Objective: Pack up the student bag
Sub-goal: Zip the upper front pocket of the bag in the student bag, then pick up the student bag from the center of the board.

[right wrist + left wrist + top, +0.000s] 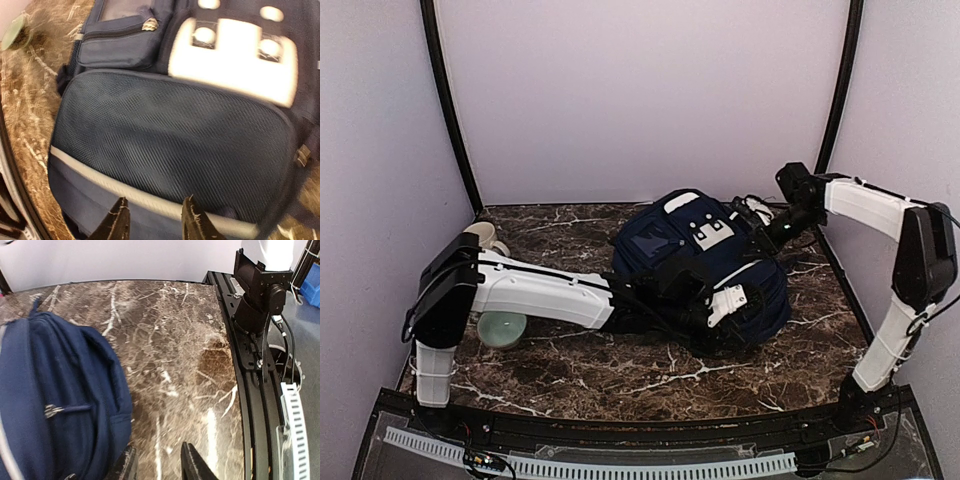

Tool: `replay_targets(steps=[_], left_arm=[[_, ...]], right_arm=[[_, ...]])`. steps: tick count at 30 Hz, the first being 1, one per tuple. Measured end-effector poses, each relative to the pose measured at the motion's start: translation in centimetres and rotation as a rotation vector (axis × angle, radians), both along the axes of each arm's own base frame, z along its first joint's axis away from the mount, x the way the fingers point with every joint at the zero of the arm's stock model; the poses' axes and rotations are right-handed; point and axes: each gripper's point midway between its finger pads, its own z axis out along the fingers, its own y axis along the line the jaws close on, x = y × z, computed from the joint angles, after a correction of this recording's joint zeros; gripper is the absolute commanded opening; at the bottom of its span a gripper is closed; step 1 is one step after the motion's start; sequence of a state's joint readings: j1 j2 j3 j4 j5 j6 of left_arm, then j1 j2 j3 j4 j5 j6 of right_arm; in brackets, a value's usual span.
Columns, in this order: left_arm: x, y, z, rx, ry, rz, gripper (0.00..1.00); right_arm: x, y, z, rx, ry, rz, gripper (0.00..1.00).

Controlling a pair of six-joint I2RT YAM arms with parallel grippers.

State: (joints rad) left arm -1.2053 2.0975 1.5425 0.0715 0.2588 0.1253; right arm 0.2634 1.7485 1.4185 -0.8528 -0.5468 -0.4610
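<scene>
Lying on the marble worktop (570,350), the navy student bag (705,270) has the left hand (159,462) beside it and the right hand (154,220) over it, both spread apart and empty.

Student bag (55,400) cut off left of the left gripper (157,456); its white patch (235,60) blurred beyond the right gripper (155,206).

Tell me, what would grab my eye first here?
A big navy student bag lies in the middle of the dark marble table. The white left arm has the left pincer beside the bag; the right arm holds the right pincer above its mesh pocket.
</scene>
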Motion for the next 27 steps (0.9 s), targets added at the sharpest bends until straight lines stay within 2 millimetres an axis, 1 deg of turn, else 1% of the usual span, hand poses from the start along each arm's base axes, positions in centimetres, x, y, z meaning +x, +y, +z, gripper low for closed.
replay_targets(steps=[3, 5, 8, 9, 10, 12, 15, 18, 23, 25, 27], left_arm=[[0.5, 2.0, 1.9, 0.011, -0.088, 0.026, 0.41], [1.6, 2.8, 2.6, 0.022, -0.165, 0.063, 0.42], [3.3, 3.5, 2.4, 0.060, -0.265, 0.104, 0.43], [3.9, 3.7, 2.1, 0.079, -0.294, 0.114, 0.43], [4.3, 3.8, 1.8, 0.091, -0.312, 0.118, 0.43], [5.3, 3.7, 1.0, 0.117, -0.344, 0.119, 0.43], [6.7, 3.0, -0.4, 0.142, -0.368, 0.110, 0.43], [8.0, 2.2, -1.7, 0.164, -0.383, 0.108, 0.41], [10.1, 1.4, -3.4, 0.200, -0.431, 0.133, 0.26], [10.5, 1.5, -4.0, 0.216, -0.444, 0.139, 0.18], [10.3, 1.4, -4.2, 0.222, -0.455, 0.137, 0.10]], right_arm=[[-0.7, -3.0, 1.7, -0.044, -0.088, -0.070, 0.41], [-0.9, -4.8, 2.0, -0.075, -0.119, -0.118, 0.43], [-0.7, -7.1, 0.9, -0.122, -0.111, -0.182, 0.47], [-0.6, -7.5, 0.0, -0.138, -0.093, -0.192, 0.48], [-0.4, -8.3, -0.4, -0.148, -0.082, -0.214, 0.48], [-0.3, -9.3, -1.6, -0.168, -0.057, -0.241, 0.49], [-0.7, -9.7, -2.5, -0.182, -0.035, -0.253, 0.49], [-0.8, -9.7, -2.8, -0.182, -0.028, -0.256, 0.49], [-1.3, -9.3, -2.8, -0.159, -0.029, -0.246, 0.45], [-2.0, -9.1, -2.7, -0.147, -0.029, -0.238, 0.43], [-3.1, -9.0, -2.5, -0.133, -0.025, -0.226, 0.42]])
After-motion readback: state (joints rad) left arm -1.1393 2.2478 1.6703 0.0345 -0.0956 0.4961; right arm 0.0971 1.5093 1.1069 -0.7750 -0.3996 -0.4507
